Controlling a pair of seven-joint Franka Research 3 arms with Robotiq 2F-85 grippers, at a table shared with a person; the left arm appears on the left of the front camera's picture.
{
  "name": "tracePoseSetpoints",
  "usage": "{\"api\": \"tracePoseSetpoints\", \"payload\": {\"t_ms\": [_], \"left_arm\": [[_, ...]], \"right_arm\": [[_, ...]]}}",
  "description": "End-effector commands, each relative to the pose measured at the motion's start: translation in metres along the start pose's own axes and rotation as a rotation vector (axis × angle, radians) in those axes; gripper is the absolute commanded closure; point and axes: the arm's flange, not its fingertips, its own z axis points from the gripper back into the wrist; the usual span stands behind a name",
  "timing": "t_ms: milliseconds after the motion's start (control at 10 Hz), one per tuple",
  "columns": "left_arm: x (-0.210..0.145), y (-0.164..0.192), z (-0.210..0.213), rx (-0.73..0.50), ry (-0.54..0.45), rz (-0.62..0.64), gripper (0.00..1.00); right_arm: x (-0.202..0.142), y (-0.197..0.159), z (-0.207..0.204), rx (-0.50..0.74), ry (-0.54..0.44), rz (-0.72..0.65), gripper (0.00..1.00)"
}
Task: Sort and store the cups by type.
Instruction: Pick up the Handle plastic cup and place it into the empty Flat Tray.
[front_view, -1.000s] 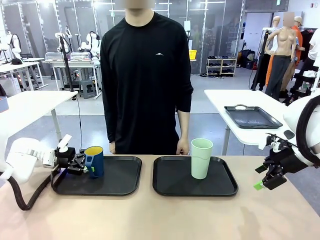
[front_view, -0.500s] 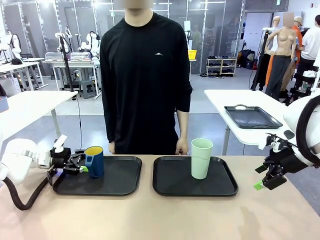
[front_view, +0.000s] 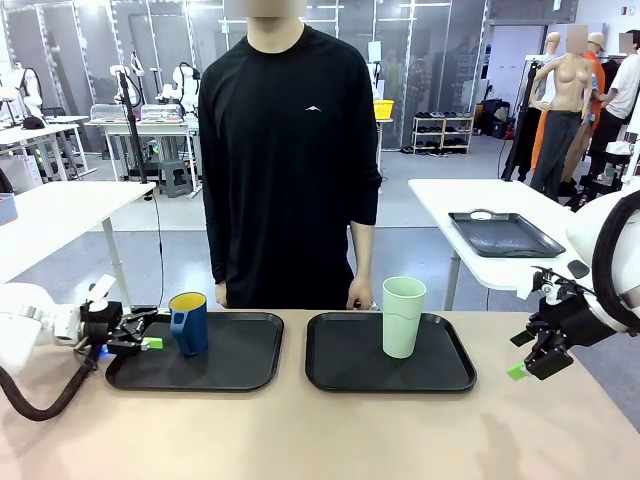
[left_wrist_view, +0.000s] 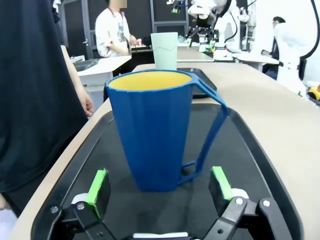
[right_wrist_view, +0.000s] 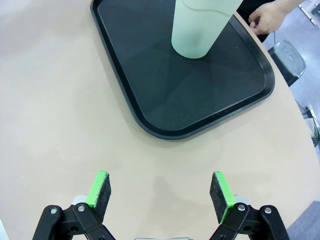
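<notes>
Broadly, the table (front_view: 300, 440) carries two black trays side by side. On the left tray (front_view: 240, 370) a dark blue mug (front_view: 188, 323) with a yellow inside stands upright, nothing visible in it. On the right tray (front_view: 440, 372) a taller pale mint-green tumbler (front_view: 403, 316) stands upright. No lettering can be read on either cup. Just beside the mug, the left gripper (front_view: 143, 335) has its jaws spread wide and grips nothing. Well to the right of the tumbler's tray, the right gripper (front_view: 530, 366) hangs above the table, jaws wide apart and bare.
</notes>
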Motion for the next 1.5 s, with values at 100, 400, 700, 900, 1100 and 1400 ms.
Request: {"api": "tracePoseSetpoints", "payload": {"t_ms": [100, 400, 700, 900, 1100, 1400], "left_arm": [[0.018, -0.03, 0.025, 0.086, 0.034, -0.016, 0.0], [0.032, -0.044, 0.036, 0.12, 0.074, -0.001, 0.0], [0.034, -0.05, 0.049, 0.208, 0.076, 0.004, 0.0], [0.03, -0.041, 0.047, 0.124, 0.064, 0.015, 0.0], [0.03, -0.041, 0.047, 0.124, 0.064, 0.015, 0.0], [0.03, -0.041, 0.047, 0.124, 0.064, 0.015, 0.0]], "right_arm": [[-0.001, -0.001, -0.002, -0.001, -0.007, 0.006, 0.0], [-0.001, -0.001, -0.002, -0.001, -0.007, 0.006, 0.0], [-0.001, -0.001, -0.002, -0.001, -0.007, 0.006, 0.0], [-0.001, -0.001, -0.002, -0.001, -0.007, 0.006, 0.0], [-0.001, -0.001, -0.002, -0.001, -0.007, 0.006, 0.0], [-0.001, -0.001, -0.002, -0.001, -0.007, 0.006, 0.0]]}}
